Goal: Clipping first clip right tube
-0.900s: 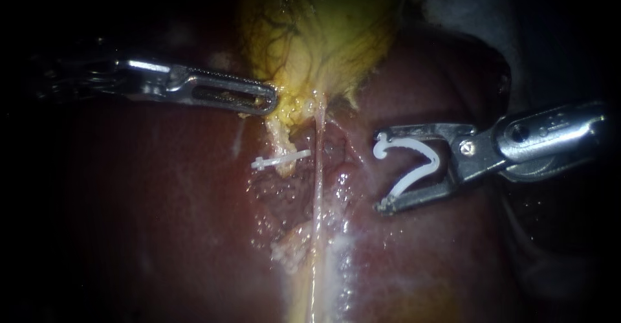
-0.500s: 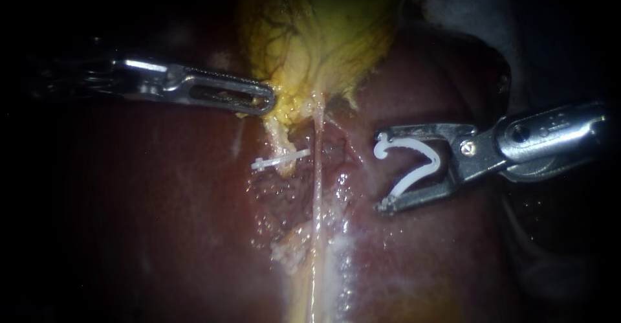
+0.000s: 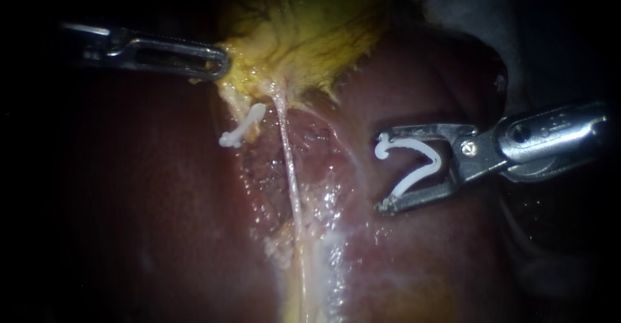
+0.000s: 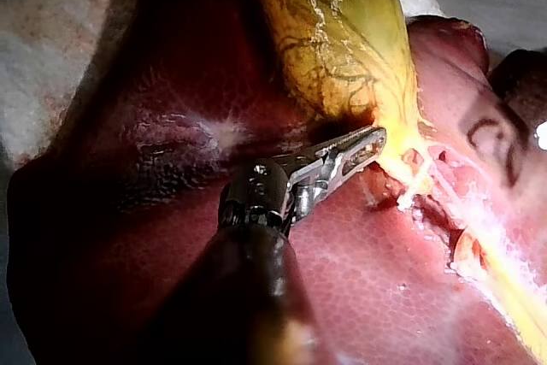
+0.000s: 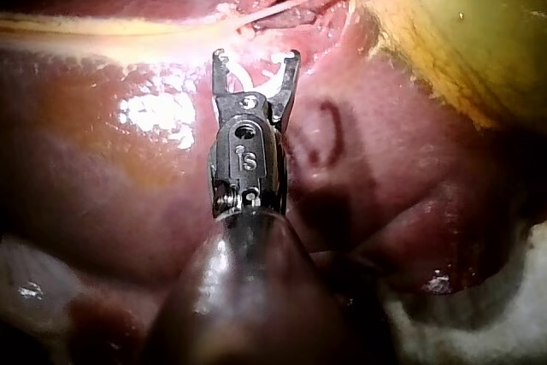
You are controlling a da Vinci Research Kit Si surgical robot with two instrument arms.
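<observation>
This is looking like a surgical training lab and not an operating room: the liver point(image 4: 367, 279) and the gallbladder point(image 4: 342, 32) are lying in the open on a pale, cloth-like cover point(image 5: 504, 339). The left instrument point(image 3: 218, 66) and the right instrument point(image 3: 381, 171), both slender metal, are reaching over the wet tissue, the right one carrying a white clip point(image 3: 417, 164) in its jaws.

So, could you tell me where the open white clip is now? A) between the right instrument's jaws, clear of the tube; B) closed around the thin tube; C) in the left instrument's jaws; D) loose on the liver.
A: the open white clip sits between the jaws of the right instrument, apart from the thin tube.
</observation>
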